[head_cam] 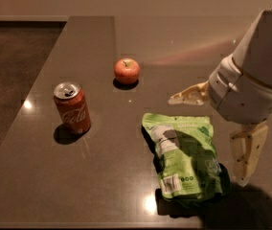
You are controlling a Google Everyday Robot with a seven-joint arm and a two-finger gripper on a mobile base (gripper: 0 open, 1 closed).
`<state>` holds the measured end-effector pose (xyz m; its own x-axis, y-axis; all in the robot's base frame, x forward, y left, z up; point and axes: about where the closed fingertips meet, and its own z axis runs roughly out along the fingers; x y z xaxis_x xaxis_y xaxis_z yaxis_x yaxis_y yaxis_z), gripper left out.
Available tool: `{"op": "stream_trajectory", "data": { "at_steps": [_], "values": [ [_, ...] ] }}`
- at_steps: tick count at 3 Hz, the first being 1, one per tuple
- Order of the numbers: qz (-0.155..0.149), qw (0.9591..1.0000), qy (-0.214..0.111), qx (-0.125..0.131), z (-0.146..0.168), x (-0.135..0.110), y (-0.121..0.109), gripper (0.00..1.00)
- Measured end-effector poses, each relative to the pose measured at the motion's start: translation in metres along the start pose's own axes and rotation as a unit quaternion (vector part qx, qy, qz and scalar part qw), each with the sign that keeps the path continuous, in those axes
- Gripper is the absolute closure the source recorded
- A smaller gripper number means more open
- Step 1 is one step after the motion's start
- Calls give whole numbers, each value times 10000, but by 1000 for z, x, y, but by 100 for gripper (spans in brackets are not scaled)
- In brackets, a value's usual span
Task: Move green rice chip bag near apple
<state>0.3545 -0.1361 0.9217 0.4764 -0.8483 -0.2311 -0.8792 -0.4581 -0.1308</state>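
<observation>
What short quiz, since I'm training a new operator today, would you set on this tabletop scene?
1. True or false: the gripper is open and holds nothing, at the right side of the green rice chip bag.
2. Fill in: the apple lies ___ from the camera than the Coca-Cola can.
3. Which thing is nearest the left edge of the table? A) apple B) Coca-Cola can C) green rice chip bag

Key: 1 true; 2 farther; 3 B.
</observation>
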Motion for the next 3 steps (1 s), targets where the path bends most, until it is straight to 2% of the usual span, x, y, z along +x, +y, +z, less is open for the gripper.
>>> {"op": "stream_trajectory", "data": {
  "at_steps": [1,2,3],
  "values": [
    [-1066,9936,-90,-354,21,-17,8,0],
    [-1833,9809,-37,-653,40,-25,16,0],
    [-2288,9693,43,-901,55,-25,23,0]
  ]
}}
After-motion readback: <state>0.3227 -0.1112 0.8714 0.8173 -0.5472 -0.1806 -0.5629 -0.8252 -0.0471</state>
